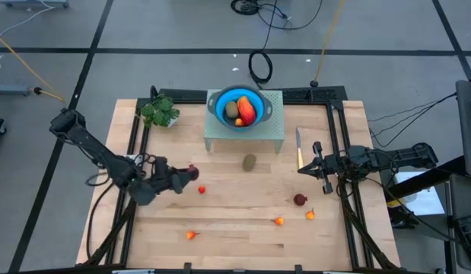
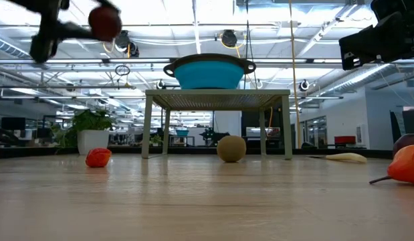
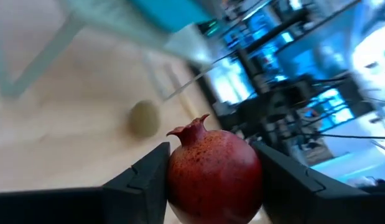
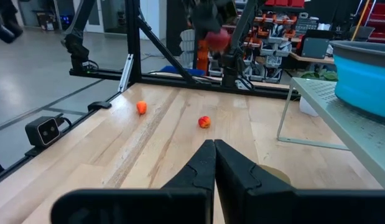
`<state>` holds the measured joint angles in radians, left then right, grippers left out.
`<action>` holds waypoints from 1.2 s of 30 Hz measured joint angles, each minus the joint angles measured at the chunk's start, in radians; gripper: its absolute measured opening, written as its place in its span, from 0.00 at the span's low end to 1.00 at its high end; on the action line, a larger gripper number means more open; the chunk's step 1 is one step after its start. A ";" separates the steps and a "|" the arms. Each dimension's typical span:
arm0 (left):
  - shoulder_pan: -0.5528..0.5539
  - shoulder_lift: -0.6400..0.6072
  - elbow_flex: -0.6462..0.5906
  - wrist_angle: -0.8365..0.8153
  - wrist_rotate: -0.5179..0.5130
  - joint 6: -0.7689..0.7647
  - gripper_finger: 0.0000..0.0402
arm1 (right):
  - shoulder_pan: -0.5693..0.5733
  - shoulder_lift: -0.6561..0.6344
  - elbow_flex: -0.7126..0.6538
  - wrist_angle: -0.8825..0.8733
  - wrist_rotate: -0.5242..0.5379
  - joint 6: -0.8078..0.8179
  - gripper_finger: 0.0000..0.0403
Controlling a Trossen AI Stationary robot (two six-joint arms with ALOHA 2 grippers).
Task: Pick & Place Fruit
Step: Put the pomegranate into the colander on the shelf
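At nine o'clock on the wooden table (image 1: pixel 243 228) the left gripper (image 1: pixel 186 176) is seen, its fingers pinched on a dark red pomegranate (image 3: pixel 214 177) that is held clear above the boards; in the low view the pomegranate hangs high, well over the tabletop. Behind it, at eleven o'clock, a green leafy bunch (image 1: pixel 160 112) is set near the table's corner. Just beside the held fruit, toward the centre, a tiny orange-red piece (image 1: pixel 202 189) lies on the wood, and another tiny one (image 1: pixel 192 235) is found at seven o'clock near the front edge.

At twelve o'clock a pale green stand (image 1: pixel 273 131) is placed, and a blue bowl (image 1: pixel 216 102) sits on it, with a brown oval, an orange-red piece (image 1: pixel 246 111) and a small yellowish bit inside. Between the held pomegranate and the stand only open boards lie. A brown kiwi-like oval (image 1: pixel 249 161) rests just in front of the stand, near the centre.

At five o'clock a second dark red round fruit (image 1: pixel 299 200) lies, with two small orange-red pieces (image 1: pixel 279 221) near it. A yellow-handled knife (image 1: pixel 300 149) is laid at two o'clock. Just beside the knife, at three o'clock, the right gripper (image 1: pixel 317 168) is parked, its fingers pressed together with nothing held.
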<state>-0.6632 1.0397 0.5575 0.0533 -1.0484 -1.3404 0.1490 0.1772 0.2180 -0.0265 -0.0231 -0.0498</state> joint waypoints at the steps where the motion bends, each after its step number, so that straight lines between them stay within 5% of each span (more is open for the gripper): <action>1: 0.000 -0.003 0.000 0.054 -0.009 0.070 0.48 | 0.000 0.000 0.000 0.000 0.000 0.000 0.00; 6: 0.002 -0.006 0.001 0.329 -0.027 0.440 0.44 | 0.000 0.000 0.000 0.000 0.000 0.000 0.00; 13: 0.002 -0.006 0.001 0.572 -0.025 0.803 0.50 | 0.000 0.000 0.000 0.000 0.000 0.000 0.00; 23: 0.002 -0.006 0.001 0.601 -0.036 1.143 0.45 | 0.000 0.000 0.000 0.000 0.000 0.000 0.00; 29: 0.002 -0.006 0.001 0.602 -0.147 1.311 0.52 | 0.000 0.000 0.000 0.000 0.000 0.000 0.00; 36: 0.002 -0.006 0.001 0.606 -0.214 1.553 0.47 | 0.000 0.000 0.000 0.000 0.000 0.000 0.00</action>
<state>-0.6613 1.0336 0.5587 0.6598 -1.2625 0.2128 0.1490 0.1772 0.2180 -0.0267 -0.0233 -0.0498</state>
